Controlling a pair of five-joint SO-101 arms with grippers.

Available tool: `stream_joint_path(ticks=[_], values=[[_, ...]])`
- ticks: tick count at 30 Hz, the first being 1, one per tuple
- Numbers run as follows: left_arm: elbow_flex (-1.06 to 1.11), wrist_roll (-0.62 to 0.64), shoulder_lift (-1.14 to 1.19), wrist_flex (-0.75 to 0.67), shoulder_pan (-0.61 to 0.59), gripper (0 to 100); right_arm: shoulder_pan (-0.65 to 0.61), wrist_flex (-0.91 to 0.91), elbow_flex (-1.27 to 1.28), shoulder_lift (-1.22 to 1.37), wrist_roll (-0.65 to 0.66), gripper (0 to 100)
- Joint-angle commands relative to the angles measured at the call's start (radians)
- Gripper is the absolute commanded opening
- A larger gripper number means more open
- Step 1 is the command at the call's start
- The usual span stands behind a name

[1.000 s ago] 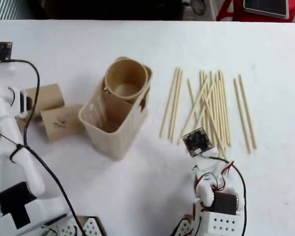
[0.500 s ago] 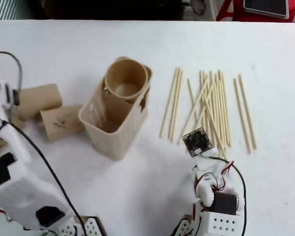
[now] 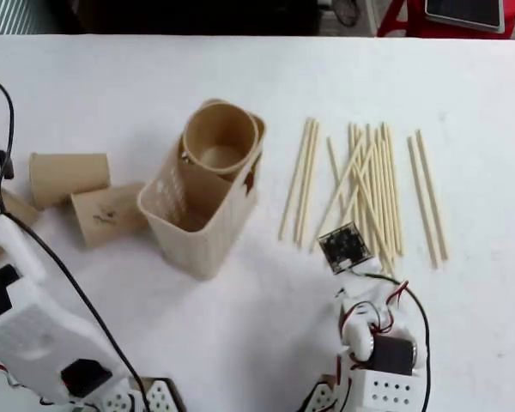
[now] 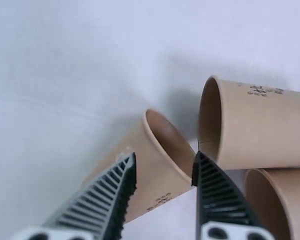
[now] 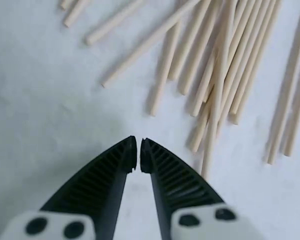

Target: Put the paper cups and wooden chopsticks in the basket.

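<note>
Table [image 3: 112, 77]: white surface bearing every item.
Basket [image 3: 197, 232]: cream with lattice walls, standing left of centre.
Wooden chopsticks [image 3: 369, 184]: loose scatter lying flat, right of the basket and apart from it.
Upright cup [image 3: 221, 142]: inside the basket, mouth up.
Side cups: far cup [image 3: 69, 176] and near cup [image 3: 109, 215] lie on their sides, just left of the basket.
Third cup [image 4: 157, 160]: on its side, beside those two.
Left gripper [image 4: 165, 156]: fingers spread, straddling the third cup.
Right gripper [image 5: 139, 150]: fingers pressed together, holding nothing, over bare table near the chopstick ends.

Matt paper cups [image 3: 69, 176]; wooden chopsticks [image 3: 373, 184]; plastic basket [image 3: 197, 233].
</note>
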Motion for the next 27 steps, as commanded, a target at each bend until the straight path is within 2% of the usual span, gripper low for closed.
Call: stream_joint_path(ticks=[1,6,13,21,27], values=[[-0.035,0.1,-0.004,-0.025,0.007,19,0.005,-0.013,0.008,-0.005,0.009,2.8],[-0.035,0.13,0.028,-0.037,0.022,18,0.007,-0.013,0.008,-0.005,0.009,2.8],[-0.044,0.06,0.199,-0.038,0.024,17,0.01,-0.013,0.008,-0.005,0.009,2.7],[-0.044,-0.049,0.153,0.005,0.021,18,0.004,-0.013,0.008,-0.005,0.009,2.8],[-0.044,-0.058,0.139,0.028,0.024,18,0.004,-0.013,0.008,-0.005,0.009,2.8]])
